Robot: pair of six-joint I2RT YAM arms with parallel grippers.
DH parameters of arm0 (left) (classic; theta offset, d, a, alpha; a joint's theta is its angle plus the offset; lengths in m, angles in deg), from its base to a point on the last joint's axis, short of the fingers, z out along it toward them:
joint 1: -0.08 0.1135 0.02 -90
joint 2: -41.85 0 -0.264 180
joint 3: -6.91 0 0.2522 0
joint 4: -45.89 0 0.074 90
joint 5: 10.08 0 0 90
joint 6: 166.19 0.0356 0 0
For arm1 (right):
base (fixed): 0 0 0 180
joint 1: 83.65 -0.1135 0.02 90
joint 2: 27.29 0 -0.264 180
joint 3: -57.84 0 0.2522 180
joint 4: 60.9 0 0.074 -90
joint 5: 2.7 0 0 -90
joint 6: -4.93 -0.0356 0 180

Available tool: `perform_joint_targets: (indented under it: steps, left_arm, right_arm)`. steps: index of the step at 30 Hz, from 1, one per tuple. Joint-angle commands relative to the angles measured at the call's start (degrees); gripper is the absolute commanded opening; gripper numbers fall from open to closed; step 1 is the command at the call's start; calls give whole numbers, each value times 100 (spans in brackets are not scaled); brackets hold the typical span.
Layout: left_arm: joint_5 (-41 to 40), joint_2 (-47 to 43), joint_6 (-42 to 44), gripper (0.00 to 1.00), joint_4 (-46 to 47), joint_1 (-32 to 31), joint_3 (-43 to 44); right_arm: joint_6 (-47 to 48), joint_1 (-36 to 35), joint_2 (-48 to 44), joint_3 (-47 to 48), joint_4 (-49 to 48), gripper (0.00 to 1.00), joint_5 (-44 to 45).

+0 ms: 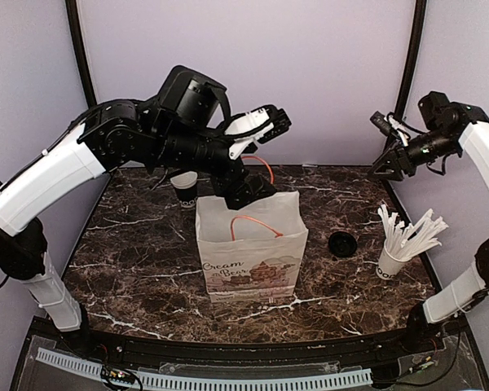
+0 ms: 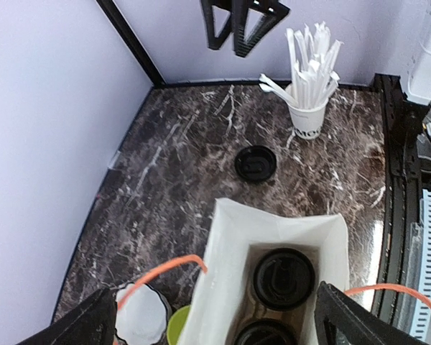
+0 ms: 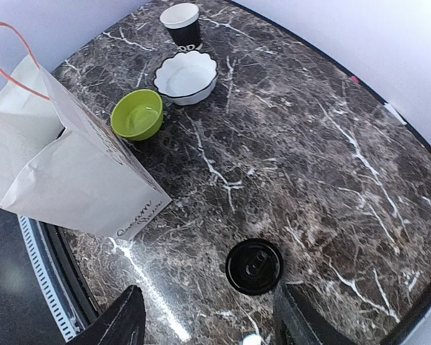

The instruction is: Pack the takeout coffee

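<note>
A white paper bag (image 1: 253, 261) with orange handles stands mid-table. In the left wrist view two black-lidded coffee cups sit inside the bag (image 2: 230, 273), one (image 2: 284, 277) further up and one (image 2: 266, 336) cut off by the frame edge. My left gripper (image 1: 248, 194) hangs over the bag's back edge; in its own view it (image 2: 215, 334) is open wide and empty. My right gripper (image 1: 389, 167) is raised at the right, and in its own view it (image 3: 208, 330) is open and empty above a loose black lid (image 3: 253, 267).
The loose lid (image 1: 341, 243) lies right of the bag. A white cup of white sticks (image 1: 395, 252) stands at the right. A black cup (image 3: 182, 21) with a white top, a white bowl (image 3: 185, 75) and a green bowl (image 3: 137, 113) sit behind the bag.
</note>
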Motion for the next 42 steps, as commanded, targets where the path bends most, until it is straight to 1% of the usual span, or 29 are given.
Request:
perform_joint_targets:
  steps: [1, 3, 6, 9, 15, 18, 19, 23, 25, 30, 33, 34, 36, 37, 40, 42]
  left_arm:
    - [-569, -527, 310, 99, 1059, 19, -242]
    - [-686, -642, 271, 99, 1692, 19, -446]
    - [-799, -761, 177, 99, 2141, 19, -752]
    - [-828, -982, 148, 99, 2640, 19, -1342]
    - [-604, -1613, 66, 97, 3342, 19, -2678]
    - [-569, -1909, -16, 97, 3523, 19, -3226]
    - [-531, -2136, -133, 96, 3605, 19, -3544]
    - [-556, -2468, -195, 96, 3802, 19, -3998]
    - [-562, -2591, -231, 96, 3877, 19, -4153]
    - [-560, -2799, -266, 95, 3965, 19, -4335]
    - [-573, -2844, -273, 95, 3921, 19, -4344]
    - [-570, -2857, -273, 95, 3899, 19, -4354]
    - [-533, -2898, -279, 94, 3887, 19, -4372]
    - [-508, -2938, -279, 94, 3892, 19, -4381]
    - [-516, -2999, -276, 94, 3933, 19, -4453]
    - [-551, -3011, -253, 94, 3936, 19, -4485]
  right_arm:
    - [454, 680, -444, 84, 557, 60, 298]
    - [517, 1054, -647, 29, 613, 59, 469]
    - [558, 1567, -996, -165, 604, 56, 966]
    - [633, 1840, -1349, -442, 615, 53, 1464]
    - [741, 1917, -2393, -974, 622, 52, 1676]
    - [728, 1917, -2743, -1559, 625, 50, 1975]
    - [701, 1918, -3037, -2076, 628, 47, 2184]
    - [599, 1914, -3215, -2442, 623, 41, 2509]
    - [528, 1918, -3235, -2485, 619, 37, 2517]
    - [328, 1913, -3055, -2237, 611, 31, 2368]
    - [255, 1913, -2925, -2104, 612, 29, 2241]
    - [238, 1913, -2903, -2036, 606, 30, 2177]
    - [93, 1914, -2871, -1786, 544, 39, 2121]
    - [12, 1914, -2845, -1641, 522, 41, 2132]
    - [-121, 1918, -2734, -1385, 573, 42, 2445]
    - [-135, 1914, -2753, -1511, 626, 42, 2646]
